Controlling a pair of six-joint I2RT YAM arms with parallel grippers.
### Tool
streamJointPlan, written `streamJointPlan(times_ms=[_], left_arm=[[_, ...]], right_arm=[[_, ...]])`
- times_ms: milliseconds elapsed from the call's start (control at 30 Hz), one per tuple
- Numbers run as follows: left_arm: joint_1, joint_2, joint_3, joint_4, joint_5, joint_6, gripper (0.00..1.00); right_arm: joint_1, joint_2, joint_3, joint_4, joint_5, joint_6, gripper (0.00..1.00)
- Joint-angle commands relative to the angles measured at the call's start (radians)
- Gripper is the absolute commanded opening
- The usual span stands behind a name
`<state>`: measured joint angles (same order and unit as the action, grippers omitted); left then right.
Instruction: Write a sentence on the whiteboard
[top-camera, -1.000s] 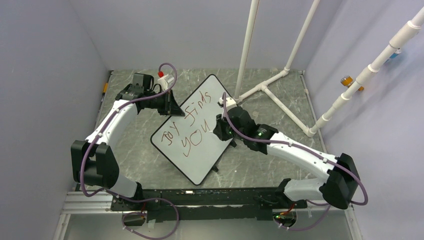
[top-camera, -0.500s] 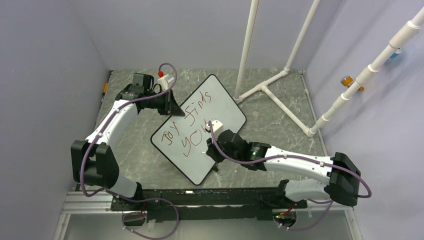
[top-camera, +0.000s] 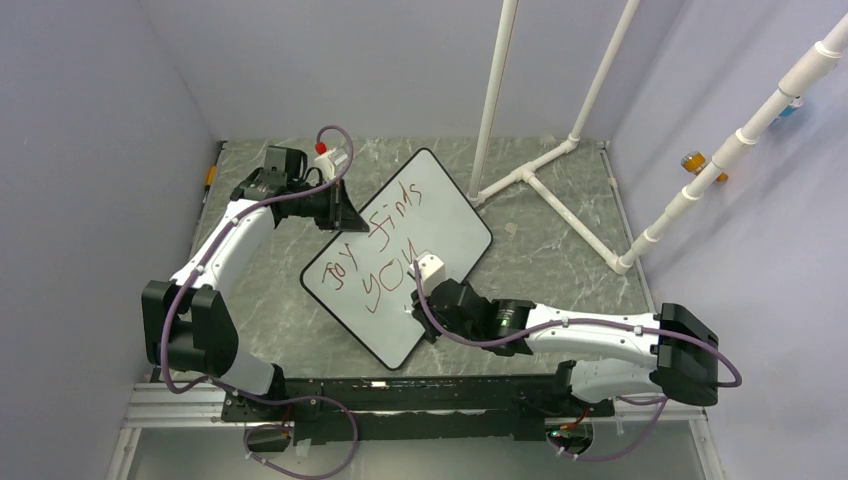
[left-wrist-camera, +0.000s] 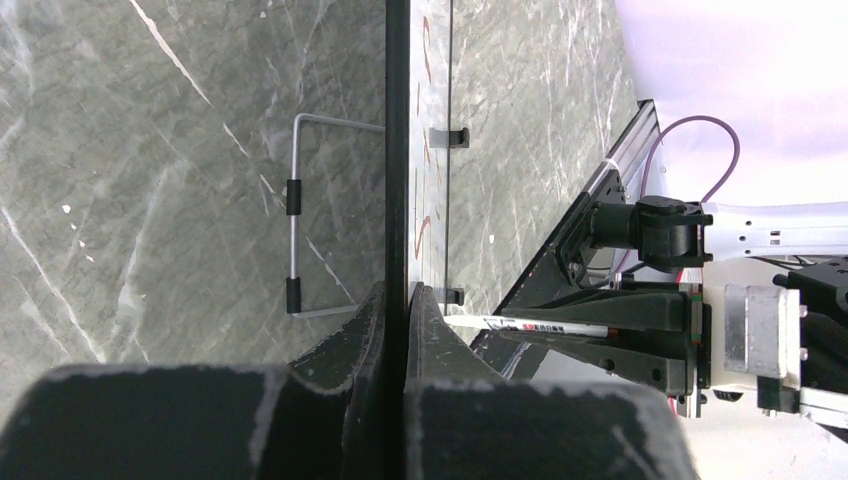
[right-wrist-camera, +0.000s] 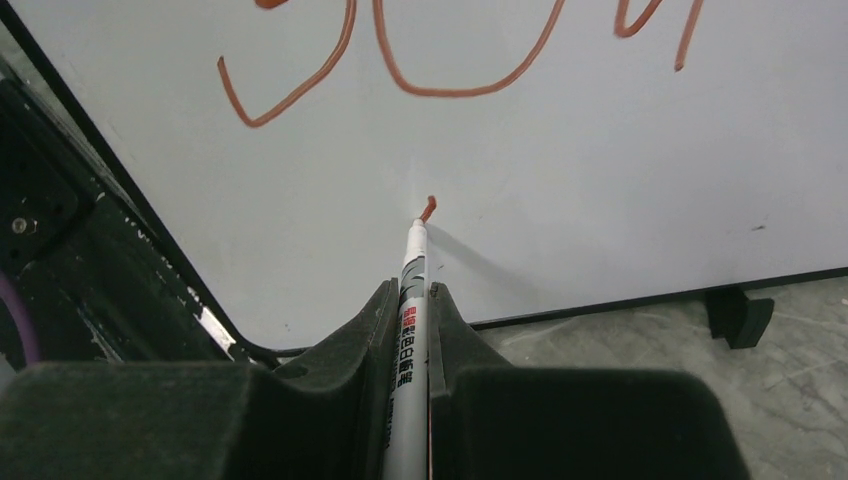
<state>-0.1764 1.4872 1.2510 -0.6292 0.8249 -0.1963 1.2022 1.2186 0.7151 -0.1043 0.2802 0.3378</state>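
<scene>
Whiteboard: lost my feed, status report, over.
Left gripper clamped on whiteboard edge. Right gripper holding marker, tip touching board under the sentence. Nothing obstructing.

Illumination in the top view is bright, diffuse and even; shadows on the bench (top-camera: 560, 260) are faint. In the left wrist view, the upper right corner is overexposed. In the right wrist view, the marker (right-wrist-camera: 410, 290) casts a soft shadow rightward on the whiteboard (right-wrist-camera: 600, 180). The nearest foreground in both wrist views is out of focus.

Glossy smooth whiteboard (top-camera: 440, 215), marbled tabletop (top-camera: 560, 250)
</scene>
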Motion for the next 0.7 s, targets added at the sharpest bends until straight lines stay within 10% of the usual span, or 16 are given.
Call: streamJointPlan(times_ms=[0,667], left_arm=[[-0.001,-0.035,0.028,0.074,-0.073,0.063,0.00],[-0.002,-0.039,0.026,0.071,-0.076,0.068,0.00]], right_arm=[[0.040,0.018,-0.035,-0.027,0.029,0.061,0.00],[0.063,0.111,0.141,-0.061,0.146,-0.007,0.00]])
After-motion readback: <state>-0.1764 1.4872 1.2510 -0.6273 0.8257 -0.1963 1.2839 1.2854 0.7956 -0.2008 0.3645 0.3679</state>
